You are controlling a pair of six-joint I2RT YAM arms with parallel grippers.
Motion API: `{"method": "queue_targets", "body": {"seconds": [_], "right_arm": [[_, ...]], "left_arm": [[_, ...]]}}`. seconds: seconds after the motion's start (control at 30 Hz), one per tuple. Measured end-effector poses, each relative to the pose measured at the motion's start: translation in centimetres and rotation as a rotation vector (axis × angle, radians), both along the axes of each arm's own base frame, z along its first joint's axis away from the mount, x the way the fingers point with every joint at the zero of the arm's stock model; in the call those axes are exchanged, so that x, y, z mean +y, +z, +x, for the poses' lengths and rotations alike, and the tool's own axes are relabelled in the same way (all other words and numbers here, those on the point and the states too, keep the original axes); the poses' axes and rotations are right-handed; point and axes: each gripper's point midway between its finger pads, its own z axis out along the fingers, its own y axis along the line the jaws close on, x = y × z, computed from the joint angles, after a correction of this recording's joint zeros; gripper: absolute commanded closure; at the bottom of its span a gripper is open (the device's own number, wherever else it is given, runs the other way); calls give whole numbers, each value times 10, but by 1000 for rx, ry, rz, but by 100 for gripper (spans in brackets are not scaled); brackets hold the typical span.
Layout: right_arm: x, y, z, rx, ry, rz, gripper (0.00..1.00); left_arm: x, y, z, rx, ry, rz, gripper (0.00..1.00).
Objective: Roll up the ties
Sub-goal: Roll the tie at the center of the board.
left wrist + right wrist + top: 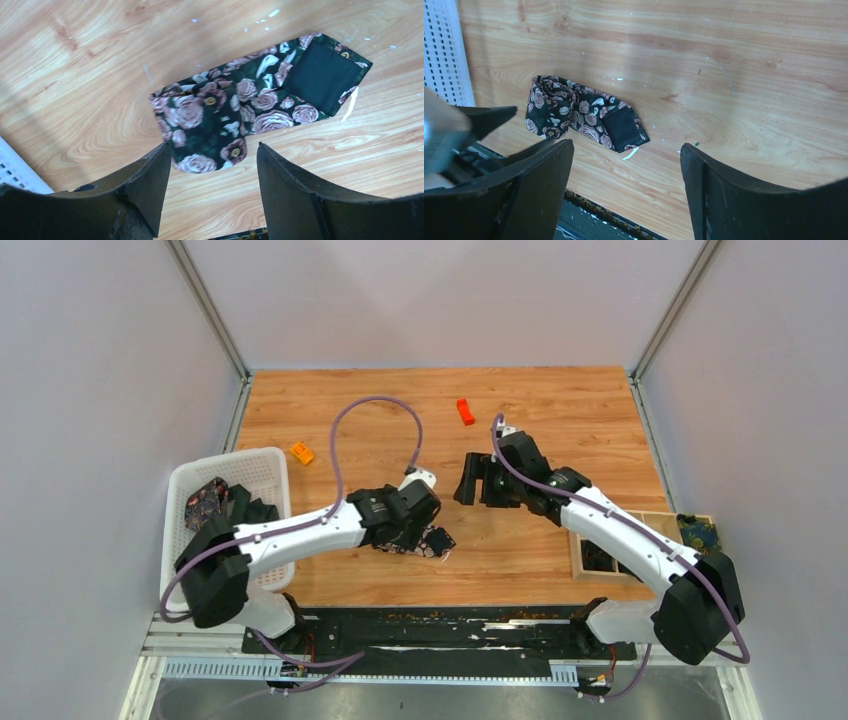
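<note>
Floral tie (220, 120) lies part-rolled on table (75, 75) under my left gripper (212, 150), jaws spread, pinching nothing. My right gripper (626, 145) is spread too, empty. Soft, light, likely to unroll: pinch the roll's sides.

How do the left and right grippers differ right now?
The left gripper is low at the half-rolled floral tie, jaws either side of its roll; the right gripper hangs apart from it, over the table. The left gripper sits nearer the table's front edge than the right gripper. Both have open jaws and hold nothing.
</note>
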Motion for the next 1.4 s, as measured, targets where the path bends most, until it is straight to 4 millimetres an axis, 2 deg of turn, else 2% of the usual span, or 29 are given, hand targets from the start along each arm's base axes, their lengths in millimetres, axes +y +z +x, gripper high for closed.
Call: {"method": "queue_targets", "body": {"seconds": [0.13,0.27,0.5,0.67,0.9,1.17,1.4], "right_arm": [[10,-6,-4,19,21,3,21],[25,-9,-9,30,51,20,22],[72,-27,-26,89,142,52,25],[103,-43,-38,139,194,63,29],[136,-61,-43,187,234,95,38],[147,-84,-43,235,241,82,51],[147,-89,-43,242,240,72,63]], "left_arm": [[21,15,3,-19,50,-92,29],[46,22,6,-29,102,-162,29],[73,10,9,12,181,-268,29],[77,1,9,54,203,-335,30],[85,-4,13,68,242,-417,31],[83,-6,13,68,234,-481,30],[76,-9,12,79,212,-527,29]]}}
